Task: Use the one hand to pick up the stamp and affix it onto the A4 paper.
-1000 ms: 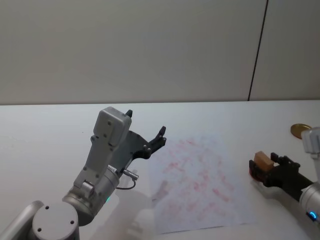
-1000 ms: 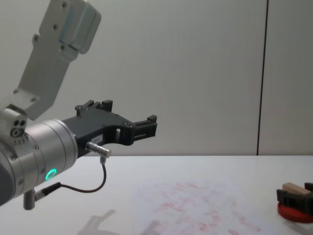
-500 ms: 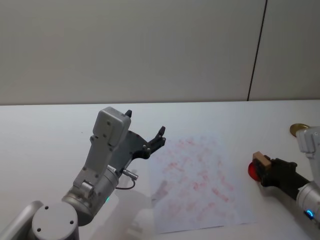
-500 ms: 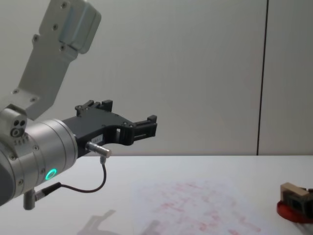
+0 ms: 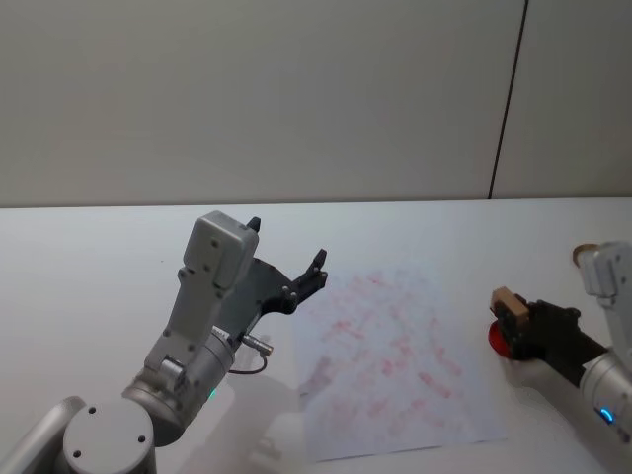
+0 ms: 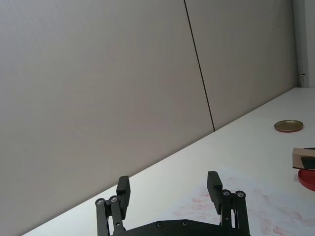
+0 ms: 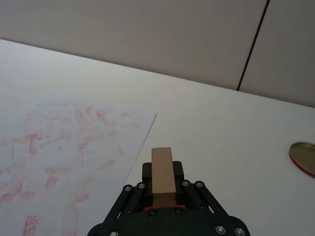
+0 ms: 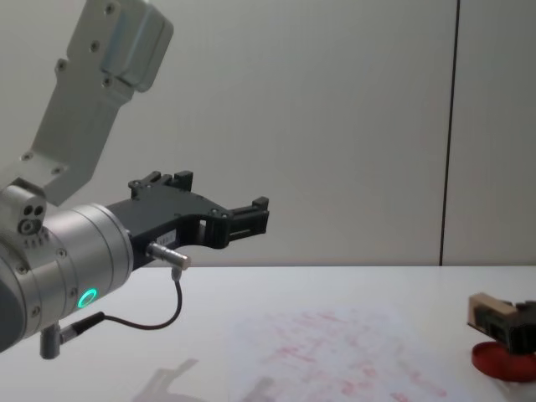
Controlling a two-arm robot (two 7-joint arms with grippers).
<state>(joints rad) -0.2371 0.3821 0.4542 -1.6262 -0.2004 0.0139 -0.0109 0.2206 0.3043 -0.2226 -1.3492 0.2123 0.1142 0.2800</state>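
So: the hand point(image 5: 515, 322), on the R arm, has its fingers closed snug on the stamp point(image 5: 507, 305). It grips the wooden block by its long sides w/ one end poking out past the fingertips, prob. so a face is free to meet the sheet; can't tell which face is inked. The stamp is off the table point(image 5: 89, 247), in the air just above the red ink pad point(image 8: 501, 360), near the R edge of the A4 paper point(image 5: 390, 360) but not over it yet. From that spot, inking looks done and the carry to the paper is the step in hand, approx. mid-task. The paper lies flat in front of the robot, covered w/ faint red marks, so any patch should do. The left gripper point(image 6: 169, 183) hangs wide apart and empty, raised near the paper's L edge, parked since it's a one-hand job. Next: get over the sheet, printing face down, press straight.
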